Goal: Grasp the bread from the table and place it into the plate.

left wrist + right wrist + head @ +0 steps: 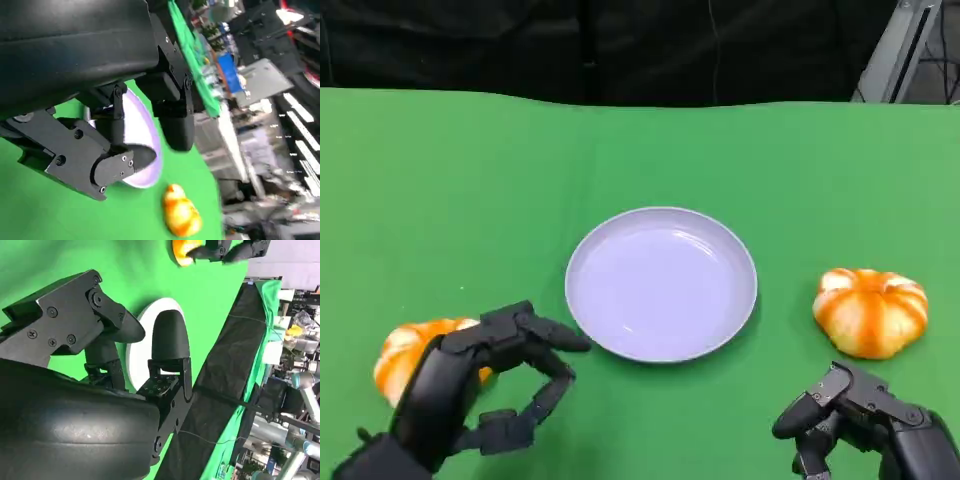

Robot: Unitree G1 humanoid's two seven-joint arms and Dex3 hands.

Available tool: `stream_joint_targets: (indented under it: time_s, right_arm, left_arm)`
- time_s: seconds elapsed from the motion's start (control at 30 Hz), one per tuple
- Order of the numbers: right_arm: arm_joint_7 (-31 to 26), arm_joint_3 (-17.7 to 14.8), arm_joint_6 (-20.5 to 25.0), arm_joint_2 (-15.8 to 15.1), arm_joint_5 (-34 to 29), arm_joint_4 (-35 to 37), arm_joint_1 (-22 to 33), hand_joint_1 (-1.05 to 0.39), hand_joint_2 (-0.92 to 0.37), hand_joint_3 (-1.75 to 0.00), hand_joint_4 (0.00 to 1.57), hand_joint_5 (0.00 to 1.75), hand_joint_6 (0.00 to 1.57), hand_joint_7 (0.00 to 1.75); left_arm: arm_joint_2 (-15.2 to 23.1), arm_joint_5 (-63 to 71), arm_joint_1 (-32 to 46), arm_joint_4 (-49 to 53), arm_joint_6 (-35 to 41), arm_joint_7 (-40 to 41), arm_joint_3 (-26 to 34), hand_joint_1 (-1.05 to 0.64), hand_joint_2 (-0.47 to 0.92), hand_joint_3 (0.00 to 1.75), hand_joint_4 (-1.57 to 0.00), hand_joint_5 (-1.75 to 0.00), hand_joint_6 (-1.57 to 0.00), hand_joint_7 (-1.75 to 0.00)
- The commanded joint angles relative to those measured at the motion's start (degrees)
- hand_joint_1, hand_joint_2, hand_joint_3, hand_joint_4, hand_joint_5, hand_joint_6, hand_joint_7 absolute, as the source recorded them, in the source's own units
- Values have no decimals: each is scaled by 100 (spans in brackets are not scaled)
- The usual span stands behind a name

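Two orange, pumpkin-shaped breads lie on the green table. One bread (871,310) (181,212) sits right of the lavender plate (660,225) (146,127) (146,315), just beyond my right hand (865,420) (100,390). That hand holds nothing and its fingers are apart. The other bread (405,352) (181,254) lies left of the plate, partly hidden behind my left hand (480,385) (100,75). The left hand hovers over its right side with fingers spread and nothing in its grasp. Nothing lies in the plate.
The green cloth (470,180) runs back to a dark curtain (620,50). A grey metal stand (905,45) rises at the far right corner. Open green surface lies around the plate.
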Motion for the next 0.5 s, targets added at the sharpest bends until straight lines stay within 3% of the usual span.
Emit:
stream_joint_targets:
  time_s: [0.03, 0.23, 0.37, 0.5]
  right_arm:
    - [-40, 18, -14, 6, 17, 29, 7, -5, -53, -112, 61, 164, 69, 132]
    - [-73, 112, 50, 63, -23, -23, 45, -4, -52, -115, 61, 165, 69, 132]
    - [-101, 149, 78, 73, -77, -51, 66, -3, -52, -117, 61, 165, 68, 132]
    - [-133, 167, 67, 114, -55, -14, 58, -1, -52, -118, 61, 166, 69, 133]
  left_arm:
    - [304, 746, -65, -185, 367, 424, 105, -41, 92, 17, -29, -48, -51, -1]
    - [766, 2491, -135, -709, 1355, 1015, -40, -59, 92, 20, -14, -38, -33, 0]
    - [982, 3440, -194, -911, 1805, 1387, -269, -61, 92, 21, -12, -36, -31, 0]
    - [1259, 4841, -426, -1149, 2832, 1284, -710, -62, 92, 21, -4, -32, -25, 0]
